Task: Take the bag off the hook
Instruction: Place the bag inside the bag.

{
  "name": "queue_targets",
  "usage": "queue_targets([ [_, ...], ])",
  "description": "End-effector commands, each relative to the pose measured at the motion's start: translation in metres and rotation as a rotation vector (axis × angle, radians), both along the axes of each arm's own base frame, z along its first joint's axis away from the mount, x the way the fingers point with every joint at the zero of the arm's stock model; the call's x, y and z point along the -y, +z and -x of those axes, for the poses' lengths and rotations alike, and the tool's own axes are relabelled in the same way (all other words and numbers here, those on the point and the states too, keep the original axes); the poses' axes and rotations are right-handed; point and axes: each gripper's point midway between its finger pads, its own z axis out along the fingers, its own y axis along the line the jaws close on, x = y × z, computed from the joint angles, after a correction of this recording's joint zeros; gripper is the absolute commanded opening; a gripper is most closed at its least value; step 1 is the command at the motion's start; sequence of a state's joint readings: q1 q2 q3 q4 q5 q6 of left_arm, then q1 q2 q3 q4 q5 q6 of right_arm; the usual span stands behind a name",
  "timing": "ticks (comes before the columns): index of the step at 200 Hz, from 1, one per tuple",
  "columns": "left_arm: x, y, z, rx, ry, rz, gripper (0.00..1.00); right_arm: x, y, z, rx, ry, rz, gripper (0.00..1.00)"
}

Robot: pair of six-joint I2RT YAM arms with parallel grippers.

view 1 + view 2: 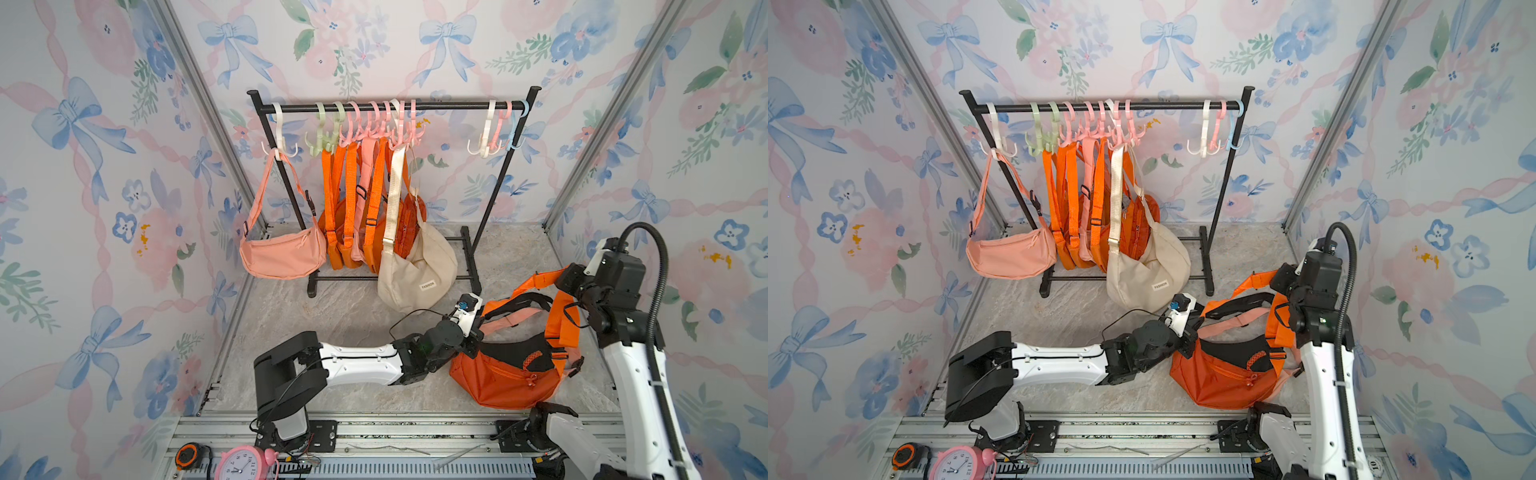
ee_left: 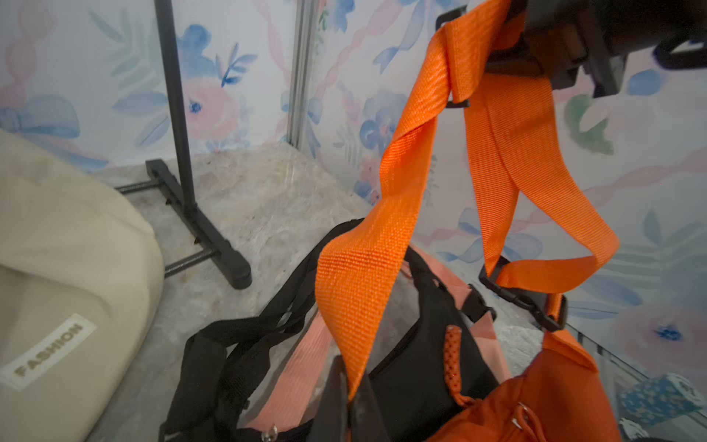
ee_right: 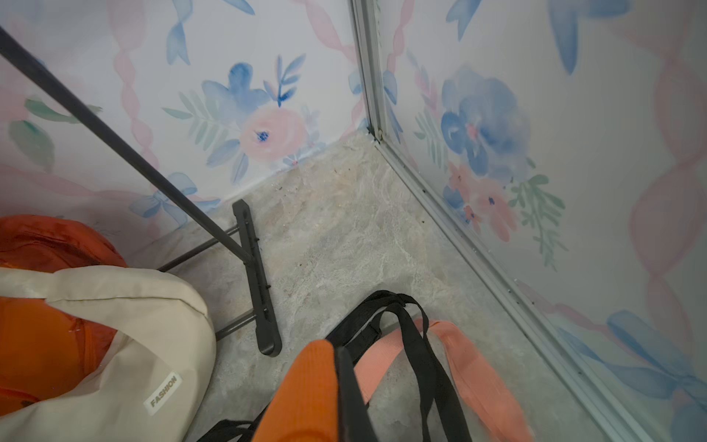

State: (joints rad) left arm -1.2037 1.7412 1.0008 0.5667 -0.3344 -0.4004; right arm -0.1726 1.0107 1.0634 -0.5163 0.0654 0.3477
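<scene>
An orange bag (image 1: 503, 382) (image 1: 1221, 382) lies on the marble floor at the front right, off the rack, partly on a black bag (image 1: 515, 353). Its orange strap (image 1: 561, 316) (image 2: 401, 191) rises from it in a loop. My left gripper (image 1: 477, 332) (image 1: 1192, 332) (image 2: 350, 402) is shut on the strap low down, close to the bag's body. My right gripper (image 1: 561, 279) (image 1: 1277, 279) (image 3: 338, 382) is shut on the strap's raised top end. Empty plastic hooks (image 1: 484, 145) hang at the right end of the rack rail (image 1: 449, 106).
The black rack (image 1: 505, 166) stands at the back with a pink bag (image 1: 282, 253), several orange bags (image 1: 353, 208) and a cream bag (image 1: 415, 270) hanging on it. A pink strap (image 3: 470, 367) lies on the floor. A pink clock (image 1: 241, 463) and a tape measure (image 1: 189, 455) sit by the front rail.
</scene>
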Motion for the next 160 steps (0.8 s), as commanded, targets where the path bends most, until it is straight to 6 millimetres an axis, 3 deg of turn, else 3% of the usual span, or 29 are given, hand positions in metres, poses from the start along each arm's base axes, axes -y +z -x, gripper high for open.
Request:
queue_targets([
  [1, -0.002, -0.017, -0.023, -0.064, 0.059, 0.006, 0.0, 0.0, 0.007, -0.038, 0.124, 0.016, -0.06, 0.08],
  [8, -0.003, -0.024, -0.027, -0.049, 0.075, -0.022, 0.0, -0.001, -0.004, -0.046, 0.092, 0.03, -0.068, 0.14],
  [24, -0.005, -0.032, -0.036, -0.02, 0.098, -0.067, 0.15, 0.0, -0.032, -0.057, 0.033, 0.039, -0.074, 0.32],
  [37, -0.009, -0.031, -0.044, -0.015, 0.109, -0.069, 0.37, 0.005, -0.046, -0.062, 0.011, 0.029, -0.075, 0.57],
  [42, -0.012, -0.029, -0.047, -0.013, 0.123, -0.065, 0.52, 0.008, -0.05, -0.063, 0.001, 0.02, -0.073, 0.65],
  [53, -0.022, -0.017, -0.054, 0.007, 0.171, -0.052, 0.79, 0.011, -0.05, -0.066, -0.003, 0.018, -0.068, 0.78],
  [72, -0.037, 0.009, -0.057, 0.066, 0.227, -0.041, 0.96, 0.012, -0.034, -0.067, 0.001, 0.035, -0.036, 0.95],
  [87, -0.05, 0.036, -0.06, 0.125, 0.266, -0.033, 0.98, 0.015, -0.014, -0.063, -0.002, 0.035, -0.002, 1.0],
  [102, -0.057, 0.06, -0.061, 0.164, 0.262, -0.019, 0.98, 0.017, 0.01, -0.053, 0.024, 0.023, 0.031, 0.97],
  [125, -0.068, 0.075, -0.067, 0.152, 0.281, -0.035, 0.98, 0.01, 0.035, -0.045, 0.052, 0.054, 0.043, 0.97],
  [149, -0.072, 0.082, -0.066, 0.149, 0.273, -0.017, 0.98, -0.012, 0.016, -0.051, -0.002, 0.131, 0.028, 0.97],
  [160, -0.072, 0.081, -0.067, 0.152, 0.281, -0.026, 0.98, -0.018, -0.014, -0.056, -0.058, 0.147, 0.012, 0.97],
])
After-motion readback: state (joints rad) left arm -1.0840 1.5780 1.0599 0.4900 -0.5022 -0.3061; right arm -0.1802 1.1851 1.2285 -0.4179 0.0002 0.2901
